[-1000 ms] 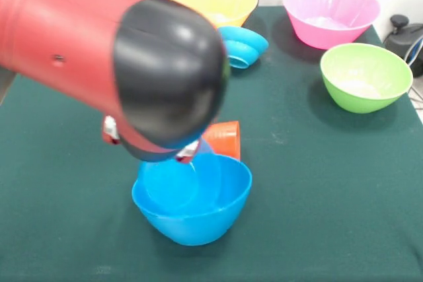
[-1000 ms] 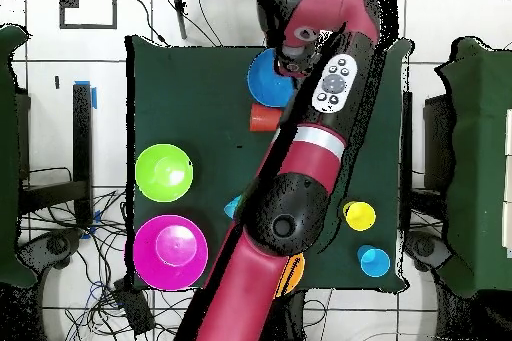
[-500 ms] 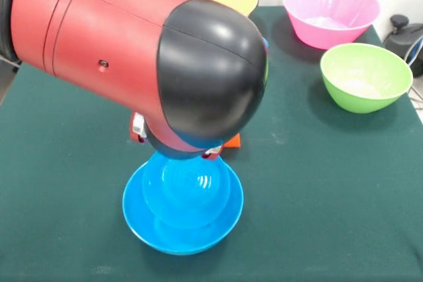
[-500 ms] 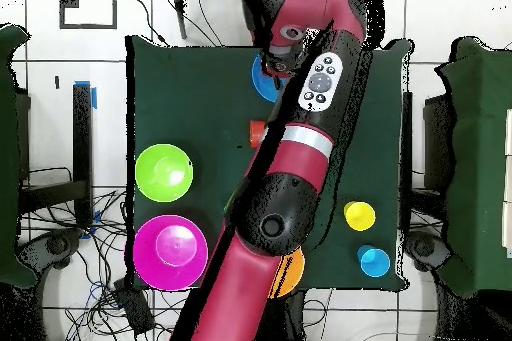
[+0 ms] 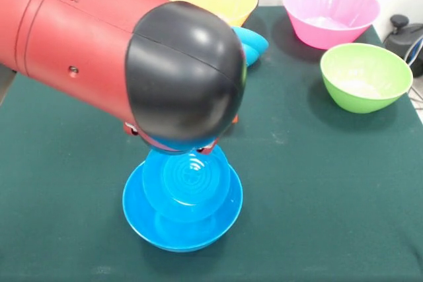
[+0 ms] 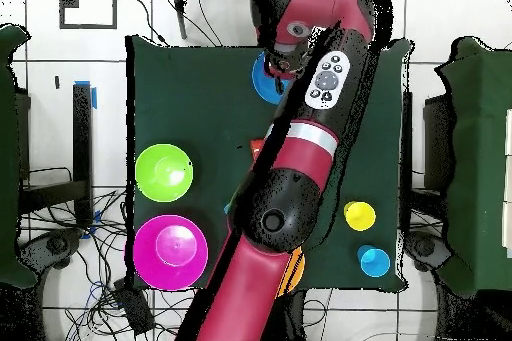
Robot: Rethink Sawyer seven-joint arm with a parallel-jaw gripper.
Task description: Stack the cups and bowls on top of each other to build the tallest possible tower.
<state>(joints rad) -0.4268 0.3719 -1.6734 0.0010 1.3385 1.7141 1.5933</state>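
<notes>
Green table (image 5: pixel 317 183) | arm (image 5: pixel 99 51) hides jaws; grip unclear | above nested blue bowls (image 5: pixel 182 199)

1. A robotics lab: a red and black arm (image 6: pixel 300 147) works over a green-covered desk (image 6: pixel 190 87).
2. Loose cables (image 6: pixel 100 287) trail across the pale tiled floor (image 6: pixel 470 7) beside it.
3. Bright plastic bowls (image 5: pixel 365 76) serve as test props.

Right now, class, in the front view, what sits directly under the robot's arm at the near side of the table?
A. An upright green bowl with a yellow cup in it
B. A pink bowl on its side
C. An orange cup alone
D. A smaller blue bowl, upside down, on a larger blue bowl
D: a smaller blue bowl lies upside down, ringed base up, on the larger blue bowl.
</notes>
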